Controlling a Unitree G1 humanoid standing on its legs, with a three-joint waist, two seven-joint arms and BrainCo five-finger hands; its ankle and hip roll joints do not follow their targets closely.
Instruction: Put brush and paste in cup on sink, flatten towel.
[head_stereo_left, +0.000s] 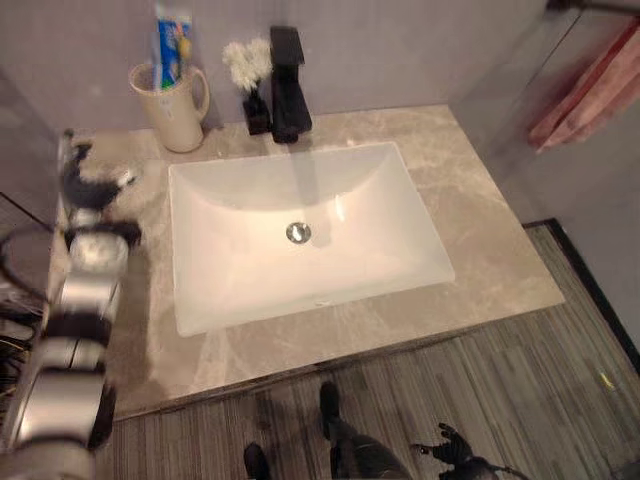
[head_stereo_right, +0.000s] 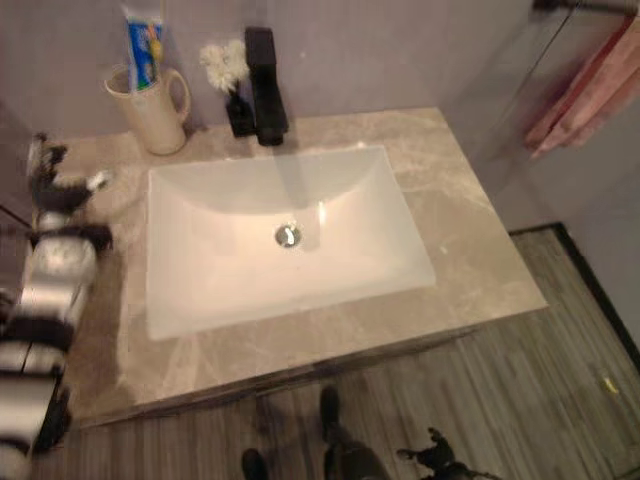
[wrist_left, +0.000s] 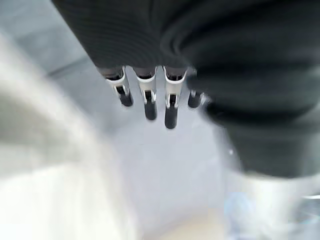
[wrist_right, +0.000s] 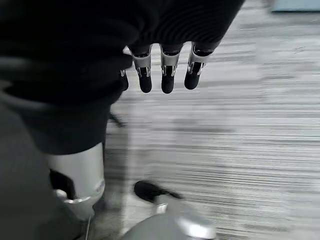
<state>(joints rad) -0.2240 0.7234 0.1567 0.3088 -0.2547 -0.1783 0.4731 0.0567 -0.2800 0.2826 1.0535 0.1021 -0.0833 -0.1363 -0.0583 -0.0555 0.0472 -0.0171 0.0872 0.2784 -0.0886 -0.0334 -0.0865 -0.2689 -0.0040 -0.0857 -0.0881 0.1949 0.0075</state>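
A cream cup (head_stereo_left: 170, 105) with a handle stands at the back left corner of the stone counter (head_stereo_left: 480, 230). A blue and white paste tube (head_stereo_left: 172, 42) sticks up out of it. My left hand (head_stereo_left: 90, 178) hovers over the counter's left edge, a little in front of the cup and apart from it. Its fingers (wrist_left: 150, 100) are straight and hold nothing. A pink towel (head_stereo_left: 590, 85) hangs bunched from a rail at the far right. My right hand (wrist_right: 165, 75) hangs low over the striped floor, its fingers relaxed and empty.
A white rectangular basin (head_stereo_left: 300, 230) is set in the middle of the counter. Behind it stand a black faucet (head_stereo_left: 288, 85) and a small dark vase with white flowers (head_stereo_left: 250, 75). Plain wall stands between the counter and the towel.
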